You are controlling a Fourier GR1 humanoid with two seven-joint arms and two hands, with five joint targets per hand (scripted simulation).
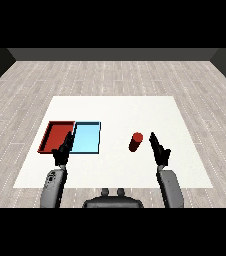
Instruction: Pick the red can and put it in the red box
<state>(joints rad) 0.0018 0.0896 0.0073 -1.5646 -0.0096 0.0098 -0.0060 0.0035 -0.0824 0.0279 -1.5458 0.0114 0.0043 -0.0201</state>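
Red can not yet picked; red tray unfilled.

The red can [135, 142] is seen upright on the white tabletop [115, 107], right of centre, just beside the right hand [159, 149], whose fingers are held straight and grip nothing. The left hand [63, 149], likewise extended and unladen, is placed over the near edge of the red tray [54, 135]. Nothing is seen in it or in the light blue tray [86, 138]. Grasping, carrying and placing are judged outstanding.

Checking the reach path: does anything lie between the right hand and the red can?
No. In the head view, only bare white table separates the open right hand from the upright red can.
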